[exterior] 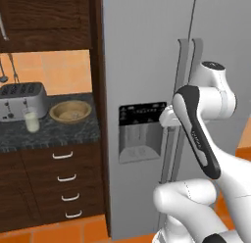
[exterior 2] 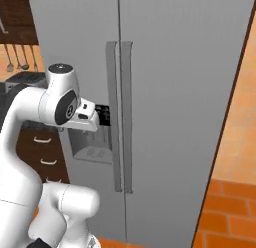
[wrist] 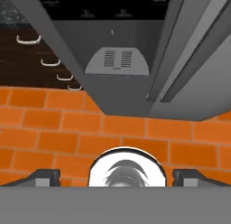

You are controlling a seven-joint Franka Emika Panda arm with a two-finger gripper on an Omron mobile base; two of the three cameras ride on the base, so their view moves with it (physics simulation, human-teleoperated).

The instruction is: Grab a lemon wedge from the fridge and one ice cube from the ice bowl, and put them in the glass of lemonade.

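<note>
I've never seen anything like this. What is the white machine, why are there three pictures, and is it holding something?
The white machine is a robot arm on a driving base, in a computer-drawn kitchen. Two pictures come from cameras on the base, behind the arm to its left and right. The third comes from a camera on its hand, looking down past the gripper at the orange floor.

It faces a tall grey fridge, doors shut, with the hand near the long handles. On the dark counter stand a toaster, a wooden bowl and a glass of pale drink. The gripper is open and holds nothing.
</note>
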